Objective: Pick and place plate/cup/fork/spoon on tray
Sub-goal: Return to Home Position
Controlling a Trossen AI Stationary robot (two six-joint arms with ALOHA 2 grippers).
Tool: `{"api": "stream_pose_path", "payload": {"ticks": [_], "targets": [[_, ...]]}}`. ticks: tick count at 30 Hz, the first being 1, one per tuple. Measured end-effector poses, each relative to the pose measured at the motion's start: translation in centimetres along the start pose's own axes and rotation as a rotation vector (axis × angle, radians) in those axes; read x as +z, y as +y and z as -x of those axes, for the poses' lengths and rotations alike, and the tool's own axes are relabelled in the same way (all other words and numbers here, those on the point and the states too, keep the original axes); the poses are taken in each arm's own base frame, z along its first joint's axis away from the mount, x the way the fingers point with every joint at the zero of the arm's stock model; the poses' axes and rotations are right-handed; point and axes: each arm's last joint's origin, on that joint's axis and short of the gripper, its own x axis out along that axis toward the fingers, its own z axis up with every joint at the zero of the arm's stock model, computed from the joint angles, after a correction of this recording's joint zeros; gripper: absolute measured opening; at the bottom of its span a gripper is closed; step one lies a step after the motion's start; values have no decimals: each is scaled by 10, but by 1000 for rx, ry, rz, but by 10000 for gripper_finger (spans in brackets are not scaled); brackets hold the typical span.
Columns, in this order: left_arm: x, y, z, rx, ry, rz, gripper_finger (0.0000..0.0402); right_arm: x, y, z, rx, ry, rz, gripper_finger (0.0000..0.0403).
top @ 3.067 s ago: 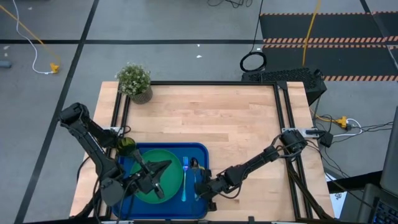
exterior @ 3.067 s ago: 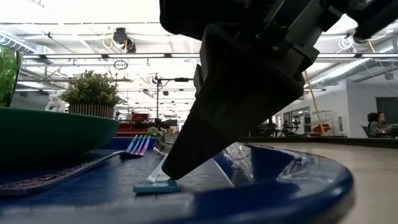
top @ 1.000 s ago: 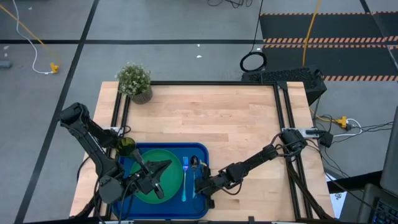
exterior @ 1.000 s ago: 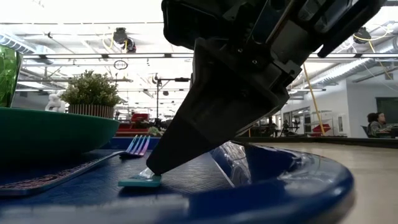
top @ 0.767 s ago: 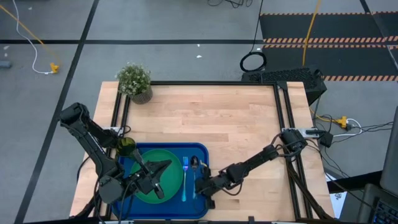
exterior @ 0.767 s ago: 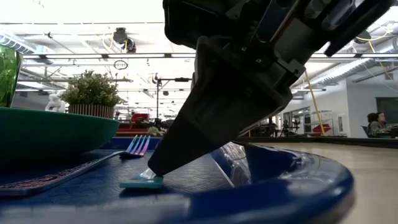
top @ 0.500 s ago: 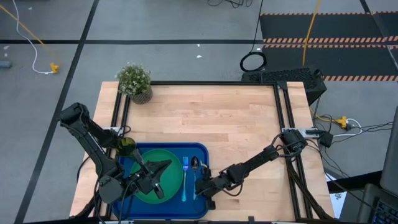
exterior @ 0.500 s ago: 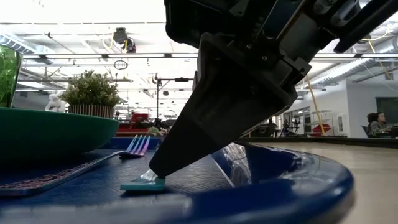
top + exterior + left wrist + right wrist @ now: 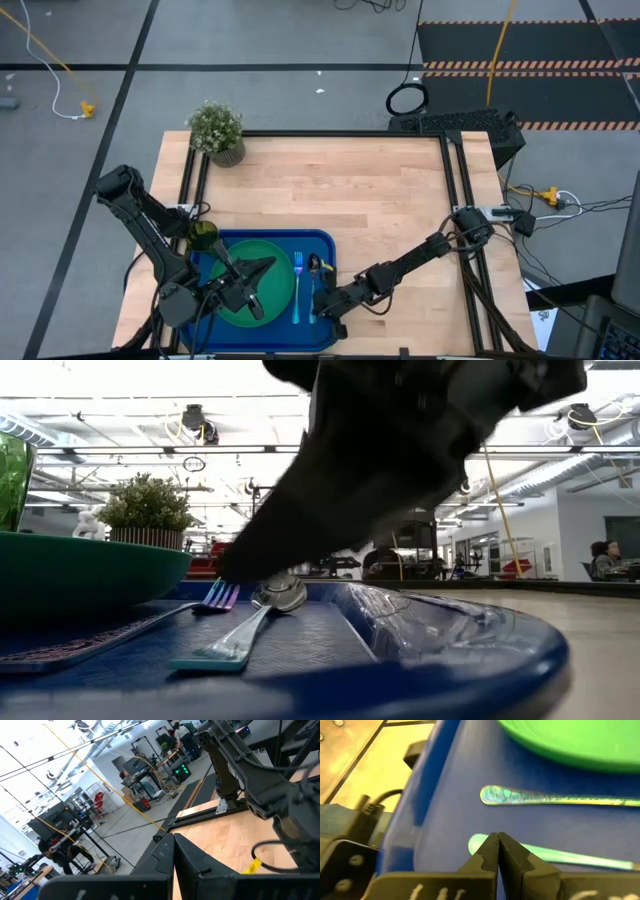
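The dark-blue tray lies at the table's near left. On it are the green plate, the light-blue fork and the spoon, whose silver bowl points toward the far edge. The olive cup stands at the tray's far left corner. My right gripper is shut and hangs just above the spoon's handle end, clear of it in the low view. My left gripper is shut and held level above the plate.
A small potted plant stands at the table's far left corner. Bare wooden tabletop spreads right of and beyond the tray. Black rails run along the table's sides. The tray's raised rim stands close by my right gripper.
My right gripper, still shut, has risen off the spoon's handle end, on which its tip stood before. The spoon stays flat on the tray floor and now shows along its whole length in the low view.
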Motion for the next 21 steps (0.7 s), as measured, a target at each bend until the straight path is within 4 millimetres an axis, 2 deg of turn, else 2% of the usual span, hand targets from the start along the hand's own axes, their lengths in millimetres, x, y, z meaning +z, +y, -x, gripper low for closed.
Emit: {"api": "stream_pose_path", "payload": {"ticks": [12,16,21], "targets": [[0,0,0,0,0,0,8,23,7,38,-7,15,117,0],[0,0,-1,-16,-11,35,8,33,10,62,-16,29,177,0],[6,9,-8,-156,-105,85,8,49,13,95,-63,0,286,0]]}}
